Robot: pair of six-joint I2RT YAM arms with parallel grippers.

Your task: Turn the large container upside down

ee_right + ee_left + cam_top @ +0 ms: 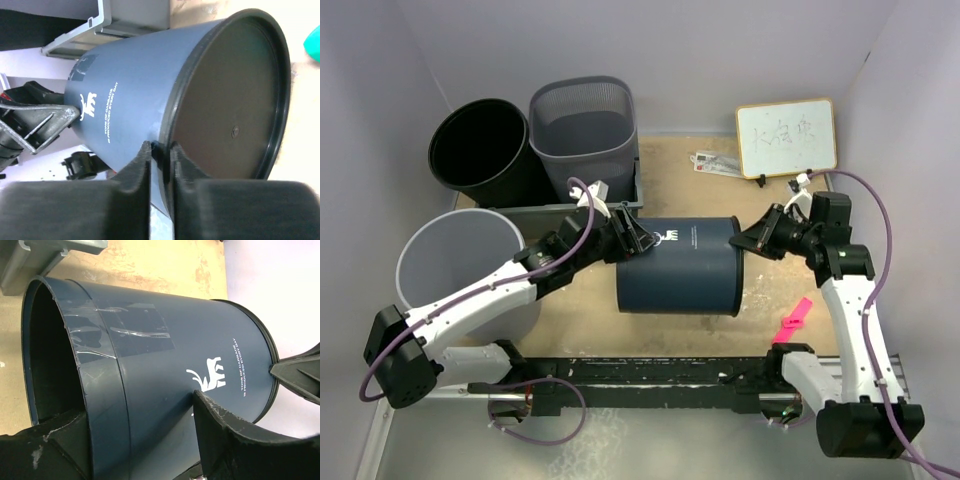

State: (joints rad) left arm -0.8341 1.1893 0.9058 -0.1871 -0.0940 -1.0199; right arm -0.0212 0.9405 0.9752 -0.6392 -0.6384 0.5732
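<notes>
Item: large container (680, 268), dark blue with a white deer emblem, lying on its side mid-table, open mouth toward the left arm and black-rimmed base toward the right. We record the left gripper (638, 238) at the mouth, jaws wide, one finger inside the rim and one outside along the wall; contact we cannot tell. We record the right gripper (160, 150) with jaws narrow, pinching the base rim. Also listed: black bin (480, 150) and mesh bin (585, 125) behind, pale grey bin (460, 265) at left, whiteboard (786, 137) at far right.
</notes>
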